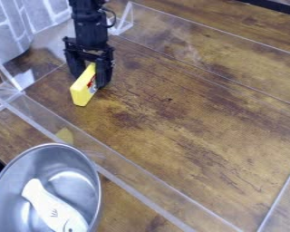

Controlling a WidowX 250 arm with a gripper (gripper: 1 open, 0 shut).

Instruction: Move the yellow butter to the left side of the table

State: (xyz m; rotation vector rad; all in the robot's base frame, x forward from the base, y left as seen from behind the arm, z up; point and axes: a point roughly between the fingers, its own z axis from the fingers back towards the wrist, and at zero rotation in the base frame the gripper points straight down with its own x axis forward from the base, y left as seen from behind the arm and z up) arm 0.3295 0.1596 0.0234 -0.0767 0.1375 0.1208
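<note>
Now: tool (91,74) spread wide, straddling yellow butter (83,88) | butter's top hidden | grip unclear

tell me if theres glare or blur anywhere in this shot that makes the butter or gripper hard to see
Camera view: the whole frame is soft and low in detail; pale glare streaks run along the clear panel edges and a sheen lies on the wooden table; the yellow butter stays bright and distinct, but the dark gripper blends into itself, so its fingertips are hard to separate; the metal bowl shows soft highlights.
</note>
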